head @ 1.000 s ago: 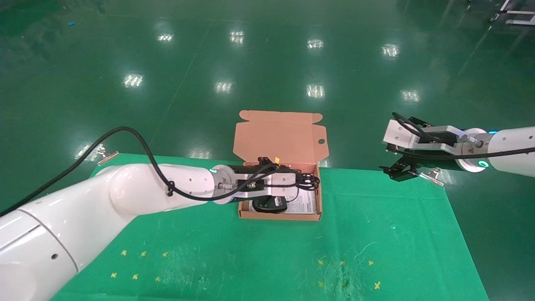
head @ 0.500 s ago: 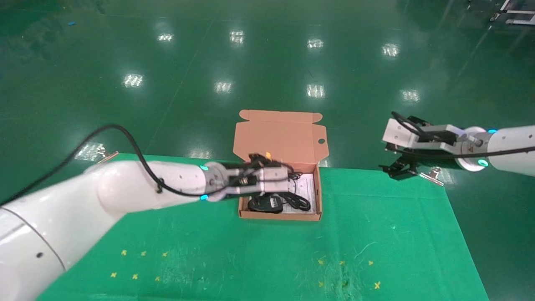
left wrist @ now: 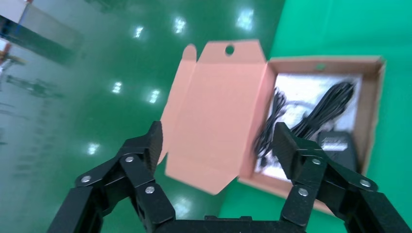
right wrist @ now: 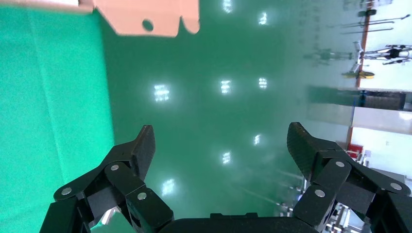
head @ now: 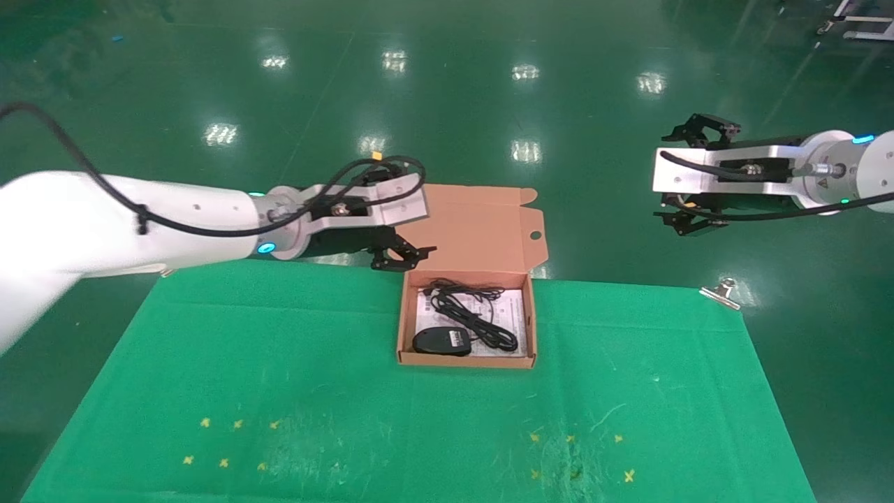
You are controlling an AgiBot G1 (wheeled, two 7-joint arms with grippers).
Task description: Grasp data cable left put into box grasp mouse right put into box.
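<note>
We saw the data cable (head: 466, 314) and the mouse (head: 441, 341) lying inside the box (head: 466, 360). Both the left tool (head: 403, 256) and the right tool (head: 688, 221) were wide open and empty. The open lid could be caught by the left tool.

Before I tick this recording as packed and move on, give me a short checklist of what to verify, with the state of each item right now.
1. Mouse inside the box: ok, it lies at the near end on the white printed sheet.
2. Data cable inside the box: ok, it lies beside the mouse; whether any loop crosses the rim, cannot tell.
3. Left gripper empty and clear: ok, open, holding nothing, beyond the box's far left corner.
4. Right gripper empty and clear: ok, open, off past the table's far right edge.
5. Flap lid shut: not ok, it stands open behind the box.
6. Green cloth free of stray task items: ok.
</note>
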